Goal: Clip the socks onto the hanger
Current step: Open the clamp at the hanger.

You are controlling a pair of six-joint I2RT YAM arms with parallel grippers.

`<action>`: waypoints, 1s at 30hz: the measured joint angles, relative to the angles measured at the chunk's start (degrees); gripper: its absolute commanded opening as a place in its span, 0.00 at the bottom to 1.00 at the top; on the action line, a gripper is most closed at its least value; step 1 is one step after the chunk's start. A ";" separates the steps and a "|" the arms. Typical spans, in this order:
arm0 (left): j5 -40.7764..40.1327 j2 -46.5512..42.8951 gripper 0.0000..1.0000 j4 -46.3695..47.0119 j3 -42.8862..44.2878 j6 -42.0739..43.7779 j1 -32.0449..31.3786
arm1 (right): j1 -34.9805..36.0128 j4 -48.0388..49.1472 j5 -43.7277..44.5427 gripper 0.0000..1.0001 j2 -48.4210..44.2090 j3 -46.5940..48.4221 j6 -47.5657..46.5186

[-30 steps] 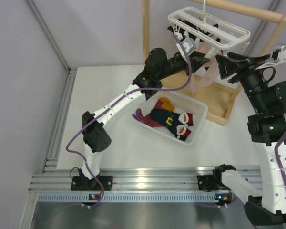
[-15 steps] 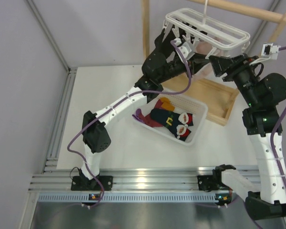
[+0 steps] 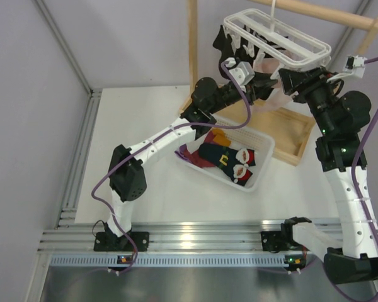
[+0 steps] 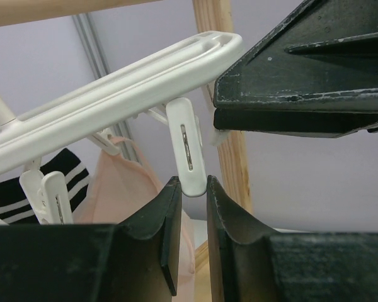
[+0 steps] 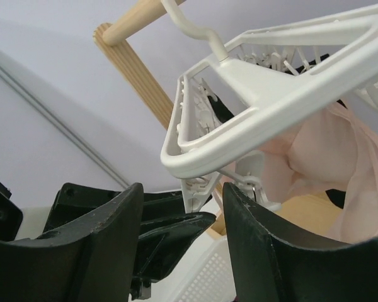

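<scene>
Top view: shows the hanger [image 3: 302, 41] hung at upper right from the rack [image 3: 192, 38], and the socks [image 3: 227, 157] heaped in a basket [image 3: 259, 171] mid-frame on the table [image 3: 145, 189], not yet lifted. Places the left tool [image 3: 223, 43] at the hanger's middle and the right tool [image 3: 282, 77] just under its near side, beside a pink garment [image 3: 276, 99]. Cannot settle either tool's opening from here.

Left wrist view: reveals the left tool [image 4: 193, 192] closed to a narrow slot on the lower tip of one peg [image 4: 188, 145], both pads seemingly against it. Also catches striped black cloth [image 4: 68, 167] at lower left.

Right wrist view: shows the right tool [image 5: 181, 201] spread wide at the bottom edge, holding nothing, with the hanger [image 5: 258, 85] overhead.

Judging by looks: soft, light, limp socks, best pinched at the cuff; a light hanger, free to swing, with stiff springy pegs, probably needing steadying by the frame.
</scene>
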 measured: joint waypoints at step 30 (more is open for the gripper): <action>1.55 -0.26 0.36 5.68 -2.84 -1.44 0.04 | 0.02 5.57 -0.96 0.00 4.87 0.07 5.57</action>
